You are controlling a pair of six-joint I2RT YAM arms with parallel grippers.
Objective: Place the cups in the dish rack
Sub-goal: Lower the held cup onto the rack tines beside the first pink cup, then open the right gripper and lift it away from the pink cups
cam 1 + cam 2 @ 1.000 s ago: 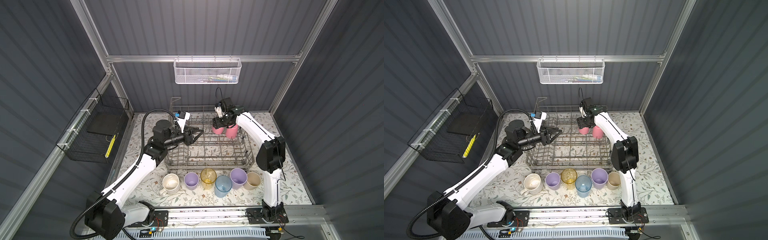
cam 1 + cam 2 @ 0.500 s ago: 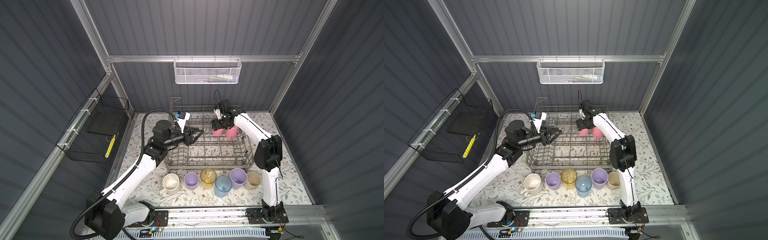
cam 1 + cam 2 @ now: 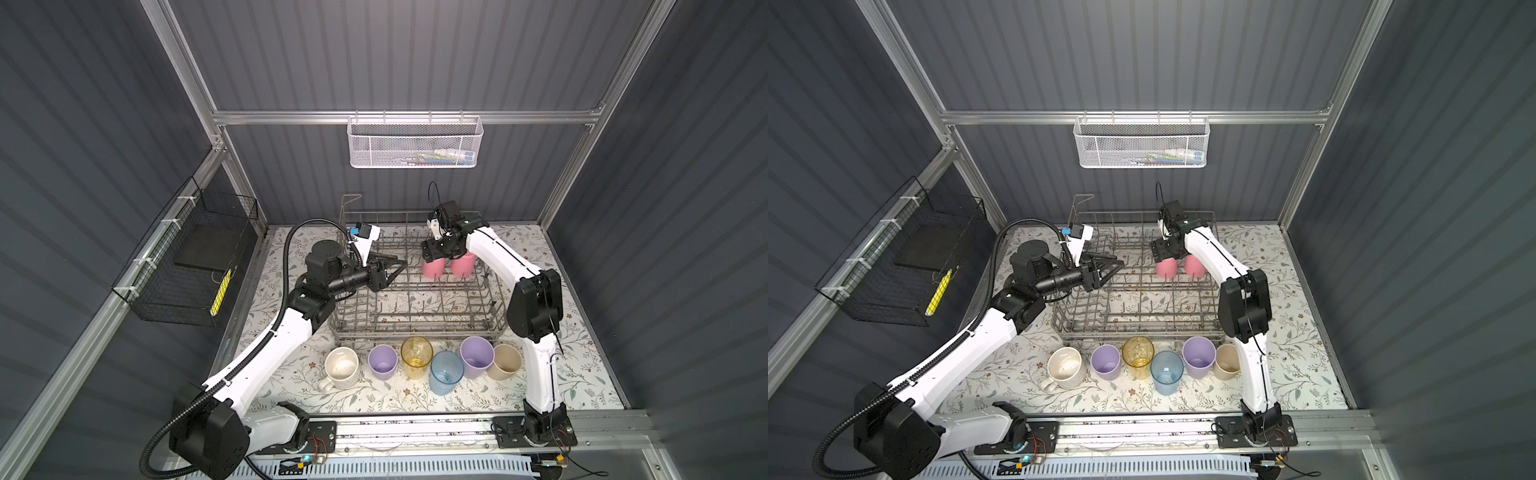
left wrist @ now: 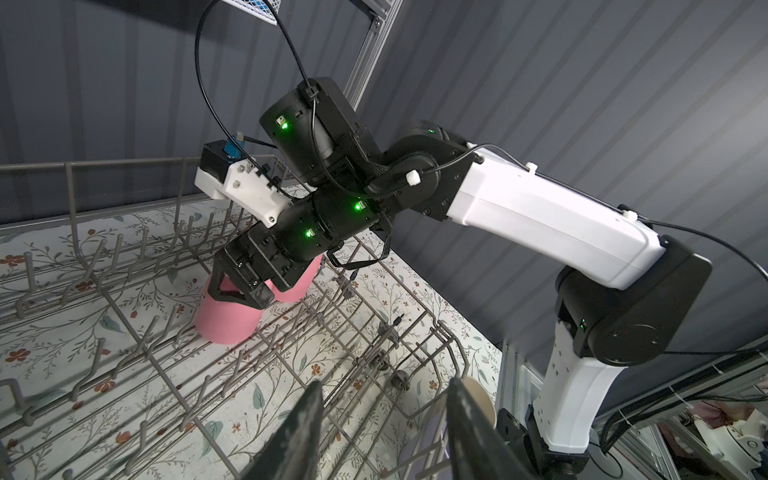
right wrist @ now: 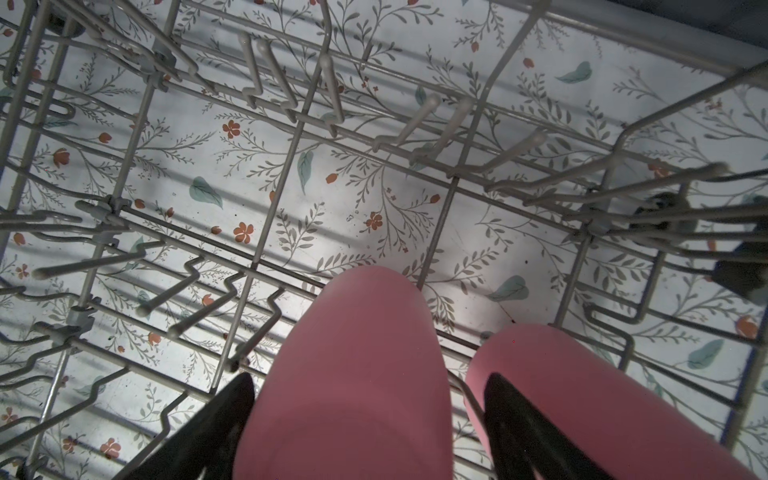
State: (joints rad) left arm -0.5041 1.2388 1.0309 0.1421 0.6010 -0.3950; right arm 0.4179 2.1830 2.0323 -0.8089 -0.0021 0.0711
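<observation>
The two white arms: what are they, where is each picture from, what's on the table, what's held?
They are robot arms, left arm and right arm, each ending in a two-finger gripper. Two pictures look down from one overhead camera; two come from wrist cameras. On the flowered table stands a wire dish rack holding a pink cup and a second pink cup, upside down. In front stand a cream mug, lilac cup, yellow tumbler, blue tumbler, second lilac cup and beige cup. The right gripper is open astride the pink cup, not gripping; the left gripper is open and empty.
</observation>
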